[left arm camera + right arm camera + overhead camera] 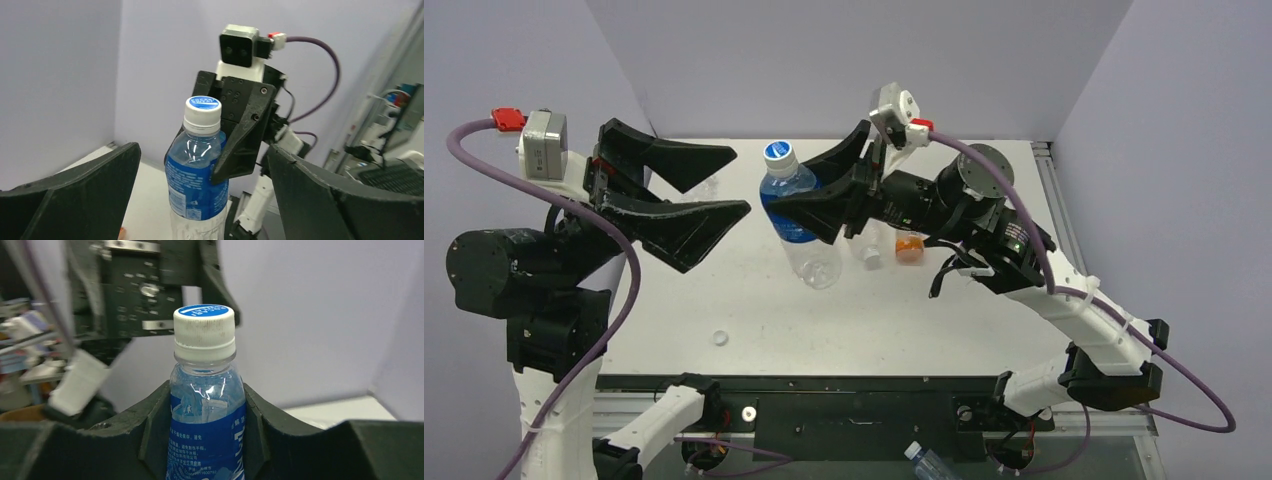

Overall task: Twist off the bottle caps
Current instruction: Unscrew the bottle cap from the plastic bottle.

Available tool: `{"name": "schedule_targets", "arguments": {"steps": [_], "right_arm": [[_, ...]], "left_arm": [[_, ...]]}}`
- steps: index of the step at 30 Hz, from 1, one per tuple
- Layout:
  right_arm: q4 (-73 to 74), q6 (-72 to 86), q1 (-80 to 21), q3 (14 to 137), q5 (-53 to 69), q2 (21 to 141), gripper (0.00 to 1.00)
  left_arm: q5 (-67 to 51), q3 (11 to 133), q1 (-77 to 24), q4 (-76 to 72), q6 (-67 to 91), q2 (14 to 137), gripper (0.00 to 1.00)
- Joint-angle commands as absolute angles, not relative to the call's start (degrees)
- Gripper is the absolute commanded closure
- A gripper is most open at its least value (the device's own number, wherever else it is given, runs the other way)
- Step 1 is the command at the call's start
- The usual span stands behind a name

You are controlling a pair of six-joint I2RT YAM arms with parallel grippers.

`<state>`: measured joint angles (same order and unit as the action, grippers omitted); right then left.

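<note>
Your left pincer (741, 180) gapes wide, holding nothing, just left of the bottle (816, 260). Its cap (779, 153) (white sides, blue top) sits on the neck. Your right pincer (792, 190) is clamped round the labelled body below; its far fingertip hides behind the bottle from above. An orange bottle (910, 247) peeks beneath that arm.

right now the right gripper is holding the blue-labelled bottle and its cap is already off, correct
No, the cap is still on the blue-labelled bottle, as the right wrist view shows. The right gripper does hold that bottle, around its body.
</note>
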<state>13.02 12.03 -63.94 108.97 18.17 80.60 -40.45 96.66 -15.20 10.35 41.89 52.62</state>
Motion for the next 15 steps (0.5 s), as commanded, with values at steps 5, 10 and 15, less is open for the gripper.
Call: {"name": "schedule_targets", "arguments": {"steps": [5, 10, 15], "right_arm": [[5.09, 25.89, -62.79, 113.89, 51.64, 84.65, 1.00], [6.10, 25.37, -63.10, 115.10, 54.73, 85.89, 1.00], [9.40, 24.51, -62.71, 119.06, 55.05, 89.63, 1.00]], "left_arm": [[-56.44, 97.64, -15.02, -6.21, 55.69, 55.11, 0.03], [-56.76, 98.25, -15.06, -6.32, 55.87, 55.53, 0.04], [-58.36, 97.65, -15.43, -8.72, 57.23, 55.66, 0.02]]}}
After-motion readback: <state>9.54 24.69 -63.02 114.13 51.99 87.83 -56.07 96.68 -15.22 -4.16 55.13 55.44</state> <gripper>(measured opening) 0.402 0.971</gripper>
